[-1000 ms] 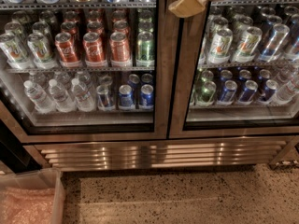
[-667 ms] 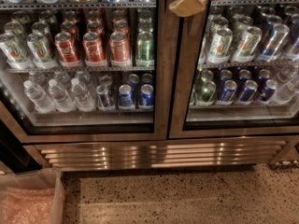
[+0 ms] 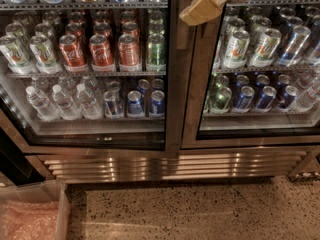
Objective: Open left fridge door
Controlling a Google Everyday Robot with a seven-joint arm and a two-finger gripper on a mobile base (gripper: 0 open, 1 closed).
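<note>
Speckled terrazzo floor (image 3: 200, 214) under a steel grille (image 3: 170, 165); perhaps a plastic bin (image 3: 62, 209) at left.

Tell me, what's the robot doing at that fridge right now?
Gripper up high, at the centre post. Left fridge door slightly open. Bin on floor, lower left.

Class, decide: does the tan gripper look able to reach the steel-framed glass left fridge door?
Probably yes: the tan gripper hangs by the doors' meeting edges at top, nothing visibly between it and the left fridge door.
</note>
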